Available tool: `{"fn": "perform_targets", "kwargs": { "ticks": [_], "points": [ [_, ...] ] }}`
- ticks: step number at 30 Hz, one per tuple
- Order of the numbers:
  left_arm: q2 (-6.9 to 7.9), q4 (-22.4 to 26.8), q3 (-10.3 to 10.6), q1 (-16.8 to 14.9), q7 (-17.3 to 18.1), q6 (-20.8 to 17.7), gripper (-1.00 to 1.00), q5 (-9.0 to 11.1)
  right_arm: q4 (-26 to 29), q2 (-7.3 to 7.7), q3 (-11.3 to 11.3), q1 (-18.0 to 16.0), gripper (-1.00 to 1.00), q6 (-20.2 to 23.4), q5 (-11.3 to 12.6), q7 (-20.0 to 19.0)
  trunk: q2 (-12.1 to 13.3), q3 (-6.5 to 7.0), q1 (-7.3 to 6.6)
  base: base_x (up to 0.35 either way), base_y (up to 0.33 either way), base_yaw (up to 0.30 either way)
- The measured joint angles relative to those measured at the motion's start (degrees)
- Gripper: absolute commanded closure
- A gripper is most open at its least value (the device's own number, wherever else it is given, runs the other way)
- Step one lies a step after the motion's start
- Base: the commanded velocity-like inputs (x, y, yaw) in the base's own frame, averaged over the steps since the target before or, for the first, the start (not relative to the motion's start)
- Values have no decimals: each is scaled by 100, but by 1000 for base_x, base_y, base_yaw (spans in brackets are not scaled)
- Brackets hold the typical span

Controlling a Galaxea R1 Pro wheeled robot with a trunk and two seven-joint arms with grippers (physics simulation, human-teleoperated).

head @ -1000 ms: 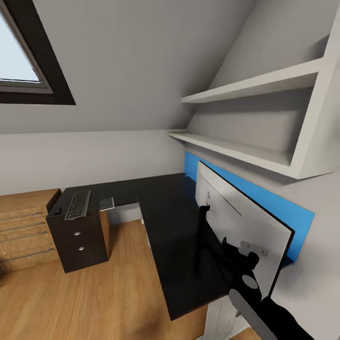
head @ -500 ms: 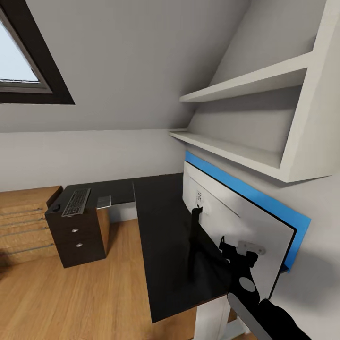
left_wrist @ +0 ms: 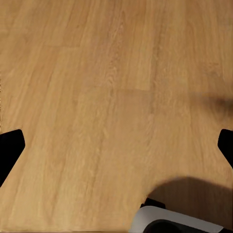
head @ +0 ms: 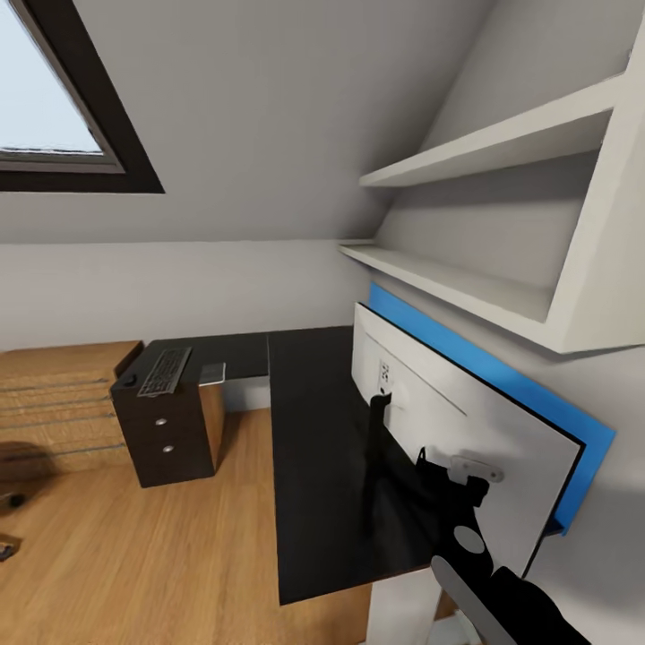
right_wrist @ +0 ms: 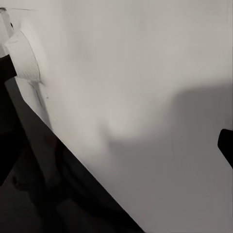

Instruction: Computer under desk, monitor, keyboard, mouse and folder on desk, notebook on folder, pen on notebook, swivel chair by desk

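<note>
The monitor point(head: 484, 421) stands on the glossy black desk point(head: 309, 421) with its pale back toward me and its black stand point(head: 376, 430) in front of the blue back panel point(head: 502, 367). My right gripper point(head: 451, 473) sits close against the monitor's back, which spans the right wrist view point(right_wrist: 145, 97). One fingertip point(right_wrist: 226, 145) shows wide at the edge, so the gripper point(right_wrist: 116, 145) is open. The keyboard point(head: 164, 372) and the small black mouse point(head: 131, 380) lie on the black drawer unit point(head: 170, 439). My left gripper point(left_wrist: 116, 145) hangs open over the wood floor point(left_wrist: 97, 97).
A small pale flat item point(head: 212, 372) lies beside the keyboard. A light wooden drawer chest point(head: 63, 403) stands left of the drawer unit. White wall shelves point(head: 466, 287) hang above the desk, and a dark-framed skylight point(head: 54, 98) is at upper left. Open floor point(head: 134, 555) lies in front.
The whole head view has shifted, so the drawer unit, chest and desk sit further right in the picture. My right gripper stays at the monitor's back.
</note>
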State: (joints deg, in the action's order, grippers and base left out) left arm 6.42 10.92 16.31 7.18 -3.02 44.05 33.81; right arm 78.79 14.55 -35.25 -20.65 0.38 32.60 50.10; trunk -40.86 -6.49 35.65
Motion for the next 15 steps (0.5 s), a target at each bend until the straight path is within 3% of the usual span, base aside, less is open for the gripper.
{"fn": "perform_targets", "kwargs": {
  "ticks": [15],
  "points": [
    [-4,0,8,1,-1,-10,-100,7,4,-2,-8,0,-100,-3,3,0,-3,-26,0,1,-9,14]
  ]
}}
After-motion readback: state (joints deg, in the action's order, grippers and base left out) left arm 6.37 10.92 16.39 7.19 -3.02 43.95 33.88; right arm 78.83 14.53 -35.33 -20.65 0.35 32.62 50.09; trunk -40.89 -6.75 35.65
